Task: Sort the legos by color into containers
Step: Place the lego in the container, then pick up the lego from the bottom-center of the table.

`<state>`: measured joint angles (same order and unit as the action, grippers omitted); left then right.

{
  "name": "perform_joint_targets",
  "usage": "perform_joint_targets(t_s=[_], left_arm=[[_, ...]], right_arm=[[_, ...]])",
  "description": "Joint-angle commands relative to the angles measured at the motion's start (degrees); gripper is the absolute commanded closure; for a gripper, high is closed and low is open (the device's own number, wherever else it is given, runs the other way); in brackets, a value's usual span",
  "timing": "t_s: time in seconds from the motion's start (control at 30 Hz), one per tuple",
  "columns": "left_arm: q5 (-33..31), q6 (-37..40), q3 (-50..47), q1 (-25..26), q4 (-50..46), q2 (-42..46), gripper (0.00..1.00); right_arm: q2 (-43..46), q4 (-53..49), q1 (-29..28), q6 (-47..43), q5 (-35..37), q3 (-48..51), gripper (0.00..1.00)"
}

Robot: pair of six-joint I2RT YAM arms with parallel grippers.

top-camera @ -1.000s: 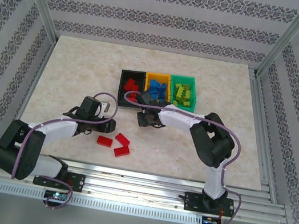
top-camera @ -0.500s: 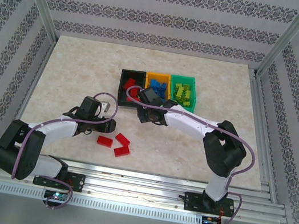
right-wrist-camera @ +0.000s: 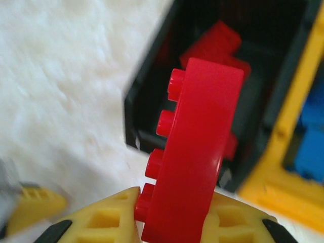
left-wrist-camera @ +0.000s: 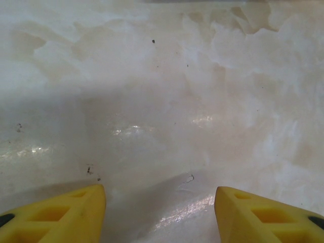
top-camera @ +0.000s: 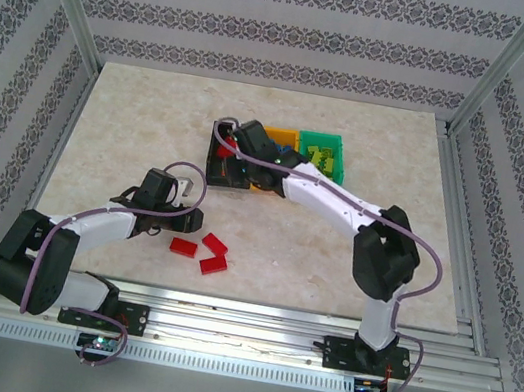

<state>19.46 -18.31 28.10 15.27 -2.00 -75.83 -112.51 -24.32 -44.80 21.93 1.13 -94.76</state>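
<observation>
My right gripper [right-wrist-camera: 177, 217] is shut on a red lego [right-wrist-camera: 197, 152], held on edge with its studs facing left, over the near corner of the black container [right-wrist-camera: 149, 96]. More red legos [right-wrist-camera: 217, 40] lie inside it. In the top view the right gripper [top-camera: 235, 146] hangs over the black container [top-camera: 215, 165], with the orange-yellow container [top-camera: 277, 138] and the green container [top-camera: 333, 140] to its right. Three red legos [top-camera: 216, 244] lie on the table near my left gripper [top-camera: 195, 217]. The left gripper [left-wrist-camera: 159, 202] stands open above bare table.
The orange-yellow container's wall [right-wrist-camera: 283, 167] runs beside the black one, with blue legos [right-wrist-camera: 311, 147] inside. Yellow-green legos [top-camera: 321, 158] fill the green container. The marble table top [top-camera: 133, 123] has metal frame posts at its corners and a rail along the near edge.
My right arm has swung left and away from me, carrying the red lego from the table in front of the containers to above the black one. The left arm has not moved.
</observation>
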Motion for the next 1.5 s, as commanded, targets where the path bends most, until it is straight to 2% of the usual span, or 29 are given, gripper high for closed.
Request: perform_joint_targets(t_s=[0.0,0.03,0.07,0.17,0.23,0.27,0.43,0.57,0.9,1.13,1.47], left_arm=[[0.0,-0.4,0.7,-0.6,1.7,0.9,0.41],[-0.2,-0.4,0.6,-0.6,1.6,1.1,0.41],[-0.2,-0.4,0.6,-0.6,1.6,1.2,0.41],[-0.4,-0.4,0.4,-0.6,1.7,1.5,0.41],[-0.4,-0.4,0.5,-0.6,1.8,1.6,0.41],[-0.4,-0.4,0.4,-0.6,1.8,1.6,0.41],[-0.2,-0.4,0.5,-0.6,1.8,1.5,0.41],[-0.1,-0.3,0.5,-0.6,1.8,1.6,0.41],[-1.9,-0.8,0.1,-0.5,1.2,2.7,0.41],[-2.9,-1.0,0.0,-0.7,1.0,2.9,0.41],[-4.3,-1.7,-0.1,-1.1,0.6,3.3,0.41]], right_arm=[[-6.7,-1.3,1.9,-0.6,-2.2,-6.8,0.71],[-8.7,-1.6,2.3,-0.4,-2.6,-9.0,0.68],[-10.5,-2.3,2.7,-0.3,-3.1,-11.0,0.59],[-13.5,-3.0,3.7,0.2,-4.8,-14.7,0.5],[-14.2,-3.3,3.8,0.5,-6.8,-15.6,0.39],[-13.8,-3.2,3.8,0.6,-7.2,-15.2,0.38],[-8.9,-1.5,3.2,0.2,-6.2,-8.9,0.37],[-2.2,0.2,2.1,-0.3,-6.5,-0.1,0.37],[8.0,0.9,-5.5,-0.7,-7.0,17.9,0.37],[6.4,-1.3,-11.1,-4.1,-6.5,21.1,0.36],[2.9,-1.9,-14.3,-4.6,-5.2,20.1,0.36]])
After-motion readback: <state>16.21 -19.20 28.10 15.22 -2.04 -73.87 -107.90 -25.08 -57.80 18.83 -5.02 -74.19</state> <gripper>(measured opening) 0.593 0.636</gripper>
